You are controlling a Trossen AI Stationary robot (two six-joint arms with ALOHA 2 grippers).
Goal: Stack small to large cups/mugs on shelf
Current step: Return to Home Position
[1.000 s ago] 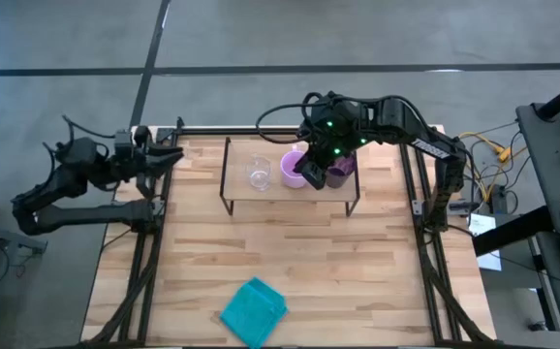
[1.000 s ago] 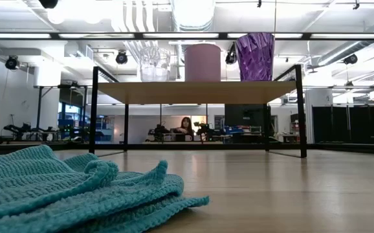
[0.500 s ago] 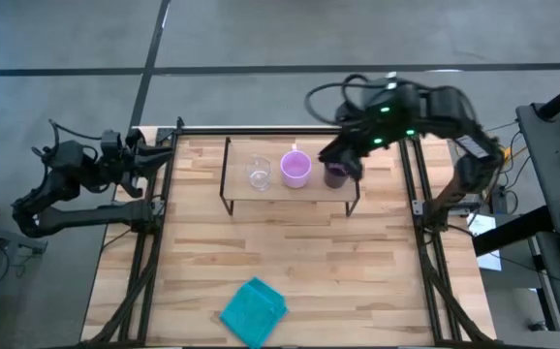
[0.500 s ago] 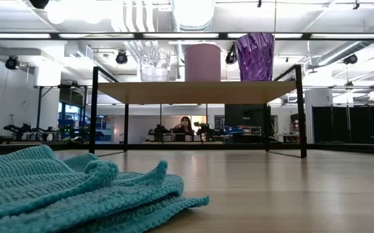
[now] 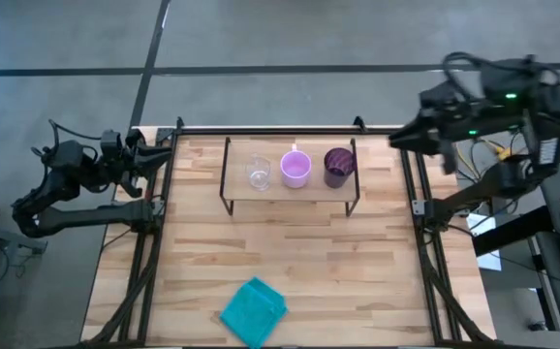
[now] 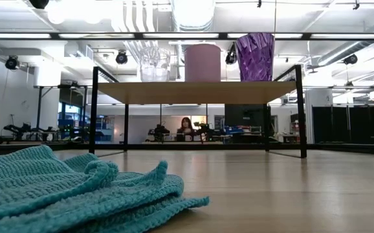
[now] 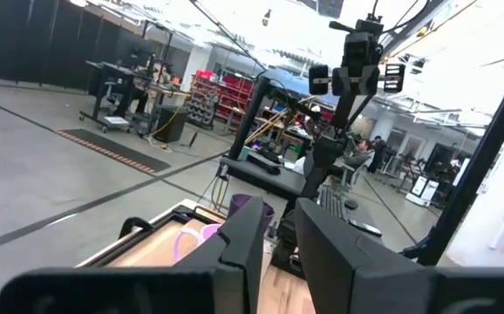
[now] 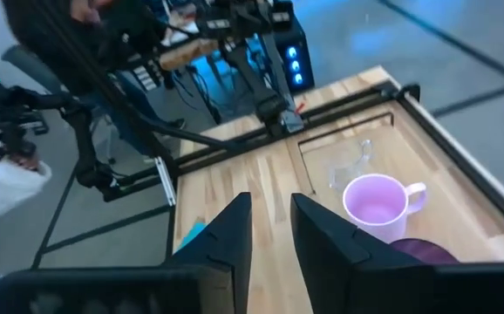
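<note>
Three vessels stand in a row on the low wooden shelf [image 5: 290, 186] [image 6: 197, 92]: the clear glass cup [image 5: 258, 173] [image 6: 153, 63], the pink-lilac mug [image 5: 295, 169] [image 6: 202, 62] and the dark purple tumbler [image 5: 337, 166] [image 6: 255, 56], each on its base. My right gripper [image 5: 403, 137] [image 8: 272, 234] hovers high near the table's right far corner, its fingers a narrow gap apart and holding nothing. My left gripper [image 5: 167, 153] [image 7: 280, 249] waits at the table's left far corner, also slightly open. The right wrist view looks down on the mug [image 8: 376, 202], glass [image 8: 352, 161] and tumbler [image 8: 422, 250].
A crumpled teal cloth [image 5: 254, 310] [image 6: 77, 188] lies near the table's near edge, left of centre. The black outer frame [image 5: 411, 194] runs along both sides and the far edge. Bare wood lies between shelf and cloth. A person sits far behind the table [image 6: 186, 124].
My right gripper has drawn away from beside the purple tumbler on the shelf, rising and swinging toward the table's right far corner. The tumbler, mug and glass have stayed where they were. My left arm has pulled back slightly toward the left.
</note>
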